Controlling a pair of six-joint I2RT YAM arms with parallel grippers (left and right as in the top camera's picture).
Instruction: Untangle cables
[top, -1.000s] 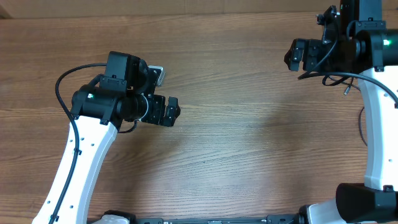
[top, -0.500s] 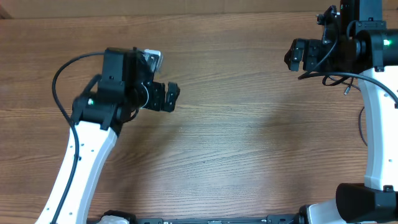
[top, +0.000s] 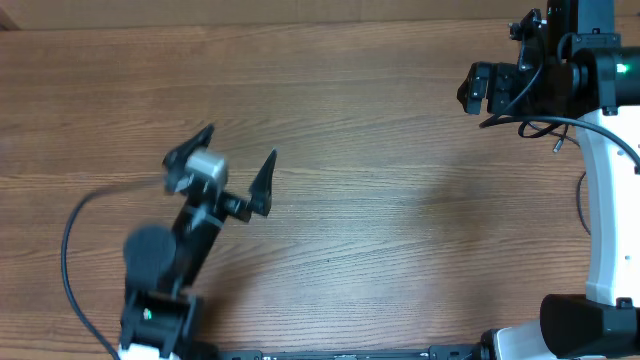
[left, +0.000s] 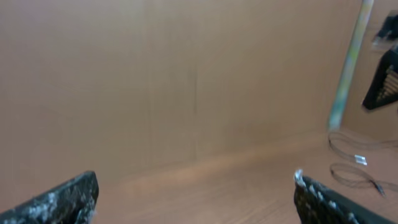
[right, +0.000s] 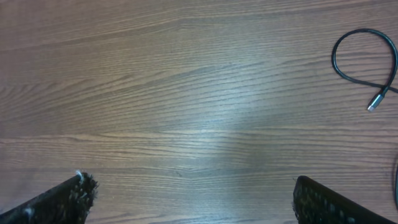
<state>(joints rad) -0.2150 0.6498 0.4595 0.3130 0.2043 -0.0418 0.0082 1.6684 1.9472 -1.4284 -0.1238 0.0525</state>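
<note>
Left pincer (top: 240, 145) swung back, gaping, empty; cables (right: 374, 102) lie near wide right pincer (right: 189, 182).

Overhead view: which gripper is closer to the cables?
The right gripper, at the table's right side: the cables lie beside its arm, while the left gripper is far across.

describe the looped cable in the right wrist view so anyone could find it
Start from the wooden table that fills the right wrist view and go to its upper right corner. A thin black cable lies there on bare wood. It curls into a single open loop and ends in a small metal-tipped plug pointing down-left.
</note>
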